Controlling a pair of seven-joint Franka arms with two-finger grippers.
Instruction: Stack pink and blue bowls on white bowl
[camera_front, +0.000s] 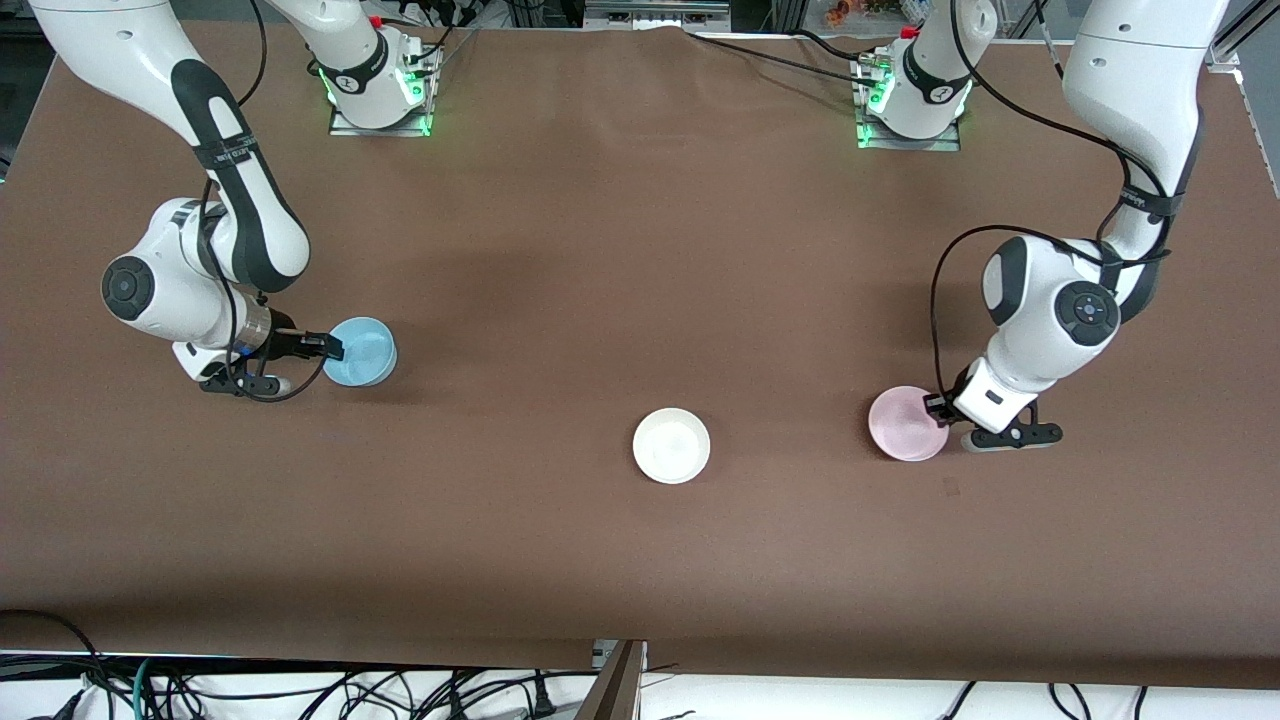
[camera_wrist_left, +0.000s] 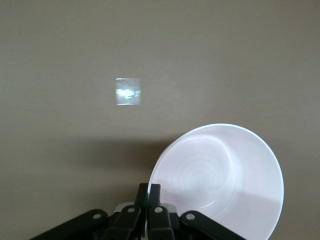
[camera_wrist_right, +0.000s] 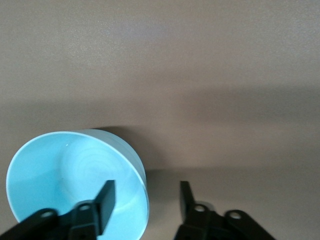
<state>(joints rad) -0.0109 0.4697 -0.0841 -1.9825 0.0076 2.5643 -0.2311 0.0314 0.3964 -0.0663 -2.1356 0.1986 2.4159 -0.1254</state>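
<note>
The pale pink bowl (camera_front: 903, 424) is held at the left arm's end. My left gripper (camera_front: 938, 408) is shut on its rim, and in the left wrist view the fingers (camera_wrist_left: 149, 192) pinch the edge of the pink bowl (camera_wrist_left: 220, 180). The sky blue bowl (camera_front: 364, 351) sits toward the right arm's end. My right gripper (camera_front: 335, 347) is open and straddles its rim, with one finger (camera_wrist_right: 106, 199) inside the blue bowl (camera_wrist_right: 65, 172) and the other outside it. The white bowl (camera_front: 671, 445) stands alone between them, nearer the front camera.
The brown table cover (camera_front: 640, 250) is bare around the three bowls. Both arm bases stand on plates along the edge farthest from the front camera. Cables hang past the edge nearest the front camera.
</note>
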